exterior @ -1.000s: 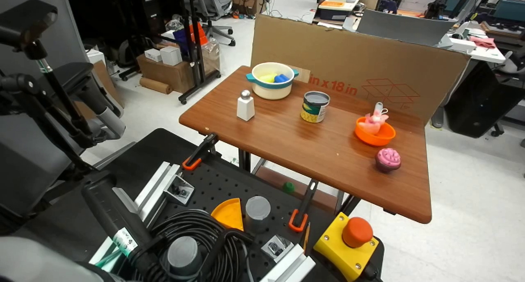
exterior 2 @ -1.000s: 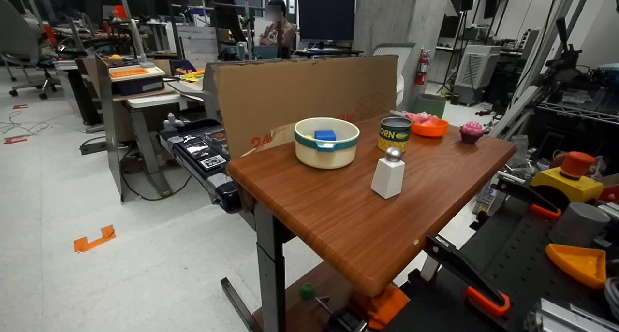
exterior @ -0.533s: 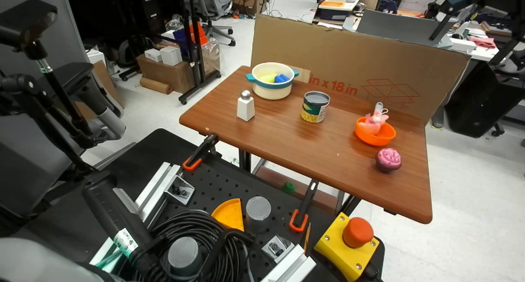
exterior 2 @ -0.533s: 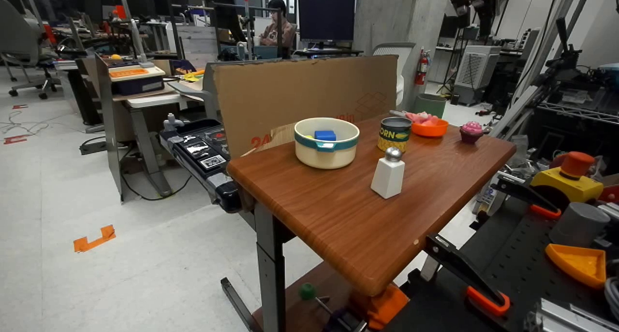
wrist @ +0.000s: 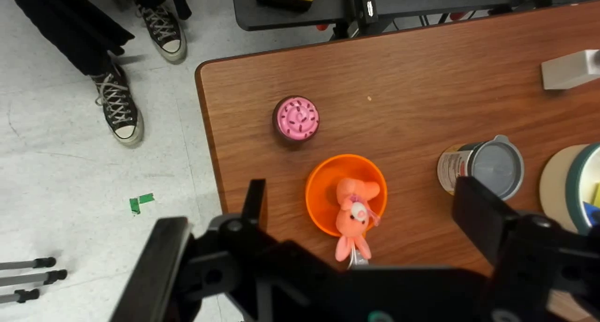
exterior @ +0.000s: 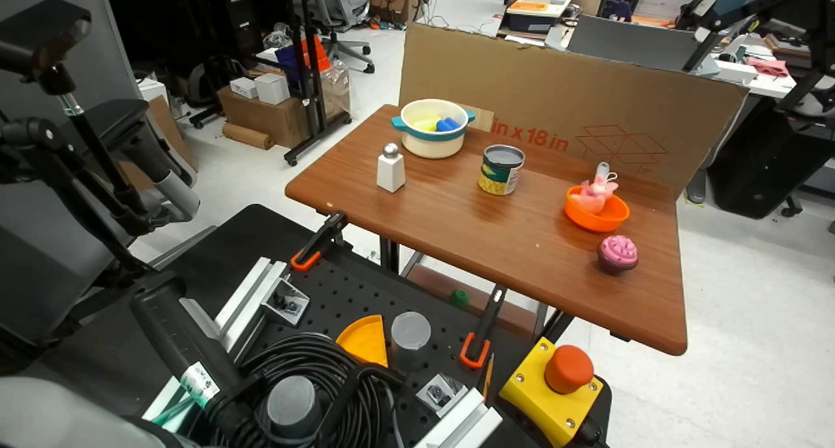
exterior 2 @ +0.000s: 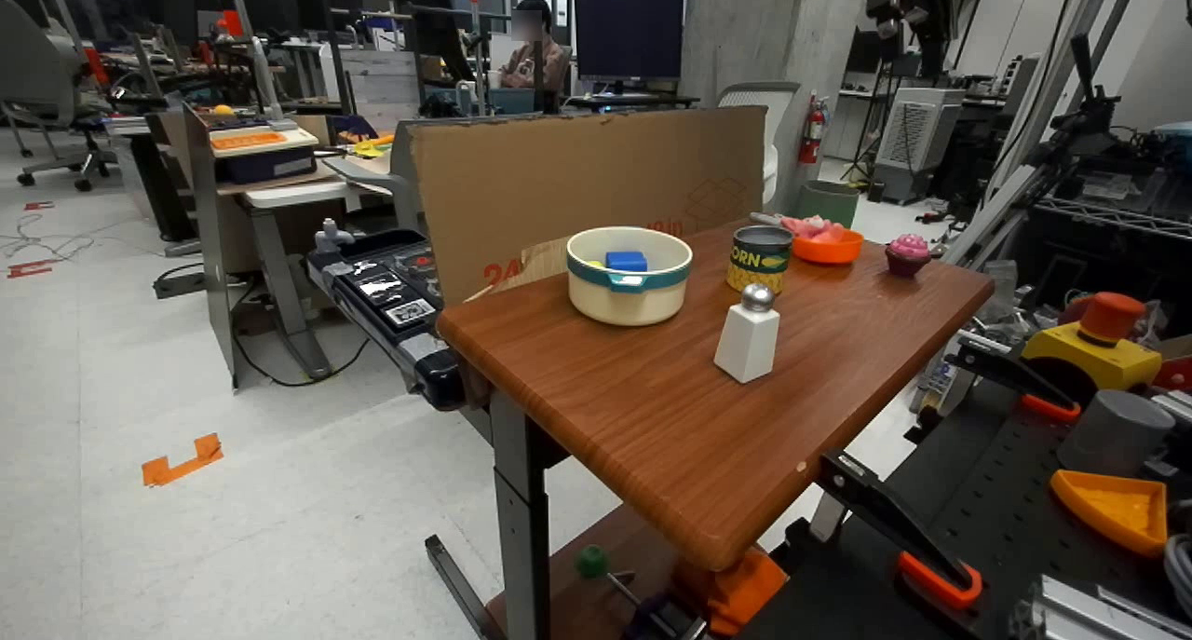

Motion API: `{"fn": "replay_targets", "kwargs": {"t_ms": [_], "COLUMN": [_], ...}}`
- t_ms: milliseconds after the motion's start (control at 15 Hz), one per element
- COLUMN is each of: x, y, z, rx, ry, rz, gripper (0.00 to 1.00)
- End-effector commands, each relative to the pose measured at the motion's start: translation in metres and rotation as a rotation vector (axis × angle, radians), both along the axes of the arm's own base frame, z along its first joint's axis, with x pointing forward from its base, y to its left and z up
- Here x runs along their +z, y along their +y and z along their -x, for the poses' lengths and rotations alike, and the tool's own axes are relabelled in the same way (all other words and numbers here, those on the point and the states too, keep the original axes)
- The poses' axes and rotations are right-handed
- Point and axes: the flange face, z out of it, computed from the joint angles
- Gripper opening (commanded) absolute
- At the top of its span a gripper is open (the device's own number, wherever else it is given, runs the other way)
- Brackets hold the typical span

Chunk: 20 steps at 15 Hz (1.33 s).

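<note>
With the black perforated board [exterior: 368, 282] nearest me, the gripper [wrist: 360, 193] hangs well above the right end of the wooden table [exterior: 456, 220]; its fingers [wrist: 483, 216] stand spread wide apart with nothing held between them; seen from the wrist, the orange bowl [wrist: 322, 190] sits below, framed by the gap. In that bowl, toward the right of the tabletop, lies a pink plush bunny [wrist: 351, 222], its ears reaching out over the far rim; something pale [exterior: 601, 172] sticks up by the ears, too small for me to name; a pink-topped cupcake [exterior: 617, 253] rests just nearer than the bowl, apart from it; left of the bowl, around the middle, a corn can [exterior: 500, 171] stands upright; further left and a little nearer, a white shaker [exterior: 391, 173] with a metal top stands upright too. At the far left sits a cream pot [exterior: 432, 147] with a teal band, a blue block [exterior 2: 626, 262] and something yellow [exterior: 425, 123] inside it; a tall cardboard panel [exterior: 574, 83] stands along the far edge; on the near side, at the board's right corner, is a yellow box [exterior: 528, 389] with a red button [exterior: 569, 370]; past the table's right end, somebody's dark sneakers [wrist: 117, 104] show on the floor.
</note>
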Motion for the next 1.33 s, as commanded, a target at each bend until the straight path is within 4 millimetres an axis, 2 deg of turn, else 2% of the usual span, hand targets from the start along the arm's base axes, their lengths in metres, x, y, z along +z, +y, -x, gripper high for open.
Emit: {"fn": "replay_targets", "kwargs": {"t_ms": [0,333,667,733,933,1133,1267], "x": [0.004,0.001,0.004,-0.001,-0.001,0.006,-0.001], "y": [-0.003,-0.002,0.008,0.006,0.009,0.006,0.007], "z": [-0.009,-0.011,-0.012,-0.008,-0.01,-0.004,-0.007], "rx": [-0.013,-0.014,0.095,0.053,0.082,0.056,0.05], "ry": [0.002,0.033,0.003,0.027,0.019,0.004,0.028], "rz": [0.075,0.135,0.026,0.071,0.052,0.065,0.076], "gripper": [1.0,1.0,1.0,1.0,1.0,1.0,1.0]}}
